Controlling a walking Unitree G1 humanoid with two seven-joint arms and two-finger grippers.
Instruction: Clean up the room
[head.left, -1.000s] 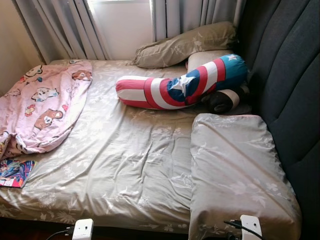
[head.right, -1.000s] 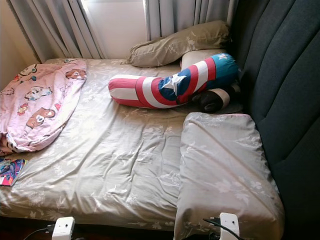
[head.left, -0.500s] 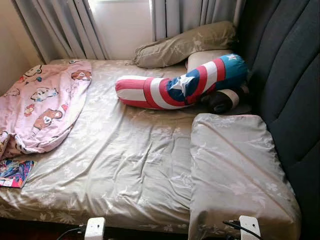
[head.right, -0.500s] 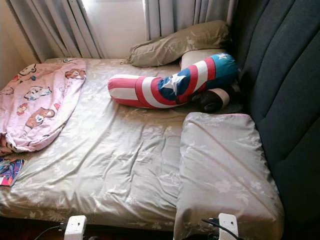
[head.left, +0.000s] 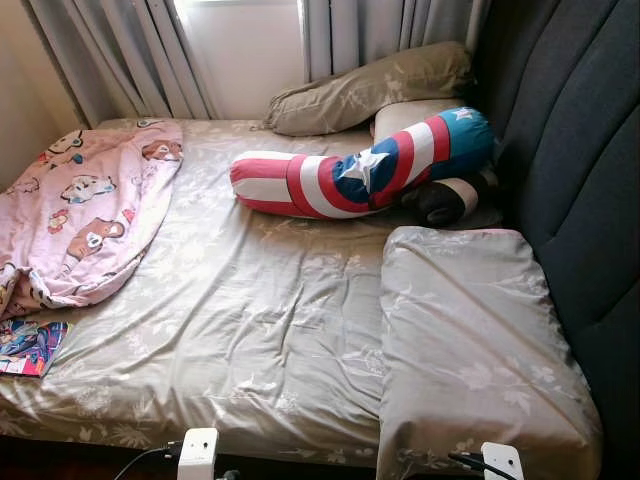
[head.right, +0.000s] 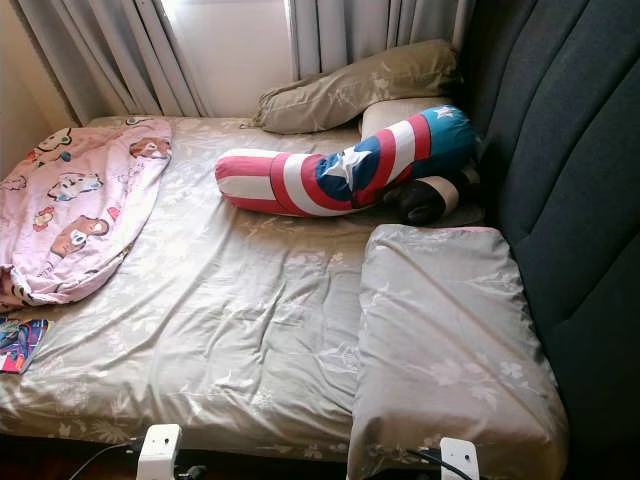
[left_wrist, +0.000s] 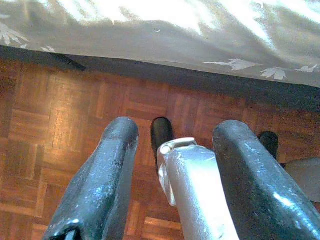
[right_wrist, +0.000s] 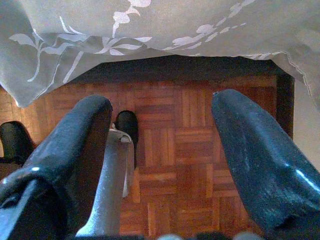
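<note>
A crumpled pink cartoon blanket (head.left: 85, 215) lies on the left side of the bed (head.left: 260, 320), which has a grey floral sheet. A red, white and blue striped bolster (head.left: 350, 175) lies across the far middle, one end on a dark round cushion (head.left: 445, 200). A colourful book (head.left: 25, 347) sits at the bed's front left corner. My left gripper (left_wrist: 177, 131) hangs open over the parquet floor beside the bed's front edge, holding nothing. My right gripper (right_wrist: 162, 107) is also open and empty, over the floor in front of the overhanging sheet.
A large grey pillow (head.left: 470, 340) fills the bed's front right, and an olive pillow (head.left: 370, 88) leans at the far end by the curtains (head.left: 130, 50). A dark padded headboard (head.left: 580, 150) runs along the right. My silver leg (left_wrist: 195, 185) stands between the fingers' line of sight.
My left wrist has slid to the right along the bed's front edge. My right wrist has dropped slightly. Nothing on the bed has moved.
</note>
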